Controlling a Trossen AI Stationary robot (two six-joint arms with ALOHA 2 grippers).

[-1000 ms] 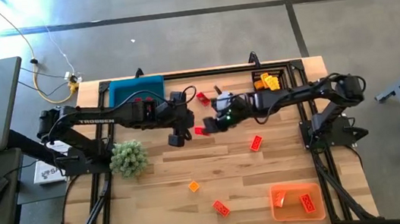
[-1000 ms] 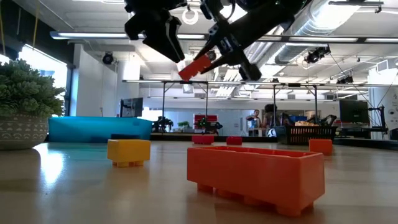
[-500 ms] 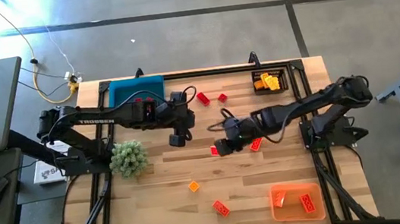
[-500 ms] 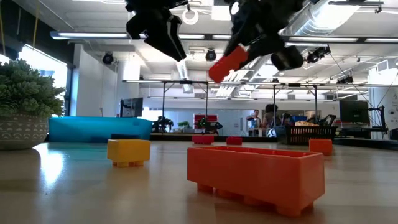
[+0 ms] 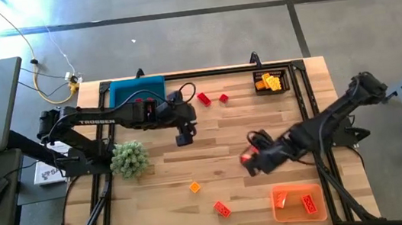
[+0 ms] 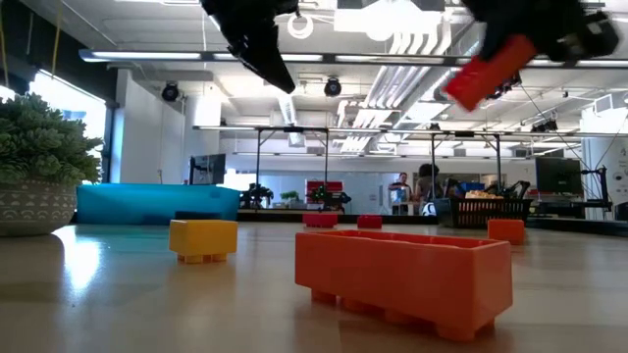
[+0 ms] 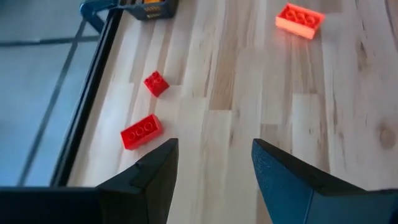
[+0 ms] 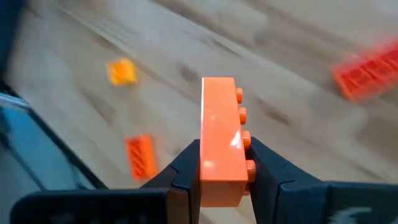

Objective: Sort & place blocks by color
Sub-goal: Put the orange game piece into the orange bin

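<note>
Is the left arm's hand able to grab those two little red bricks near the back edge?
Probably yes. The left hand is open and empty, above bare wood, and the two red studded plastic bricks lie just ahead of it with nothing between.

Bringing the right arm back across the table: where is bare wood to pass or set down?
Free: the wood between the green fuzzy plant and the right gripper. Crowded: the front edge, with the small orange brick, the red brick and the orange bin.
</note>
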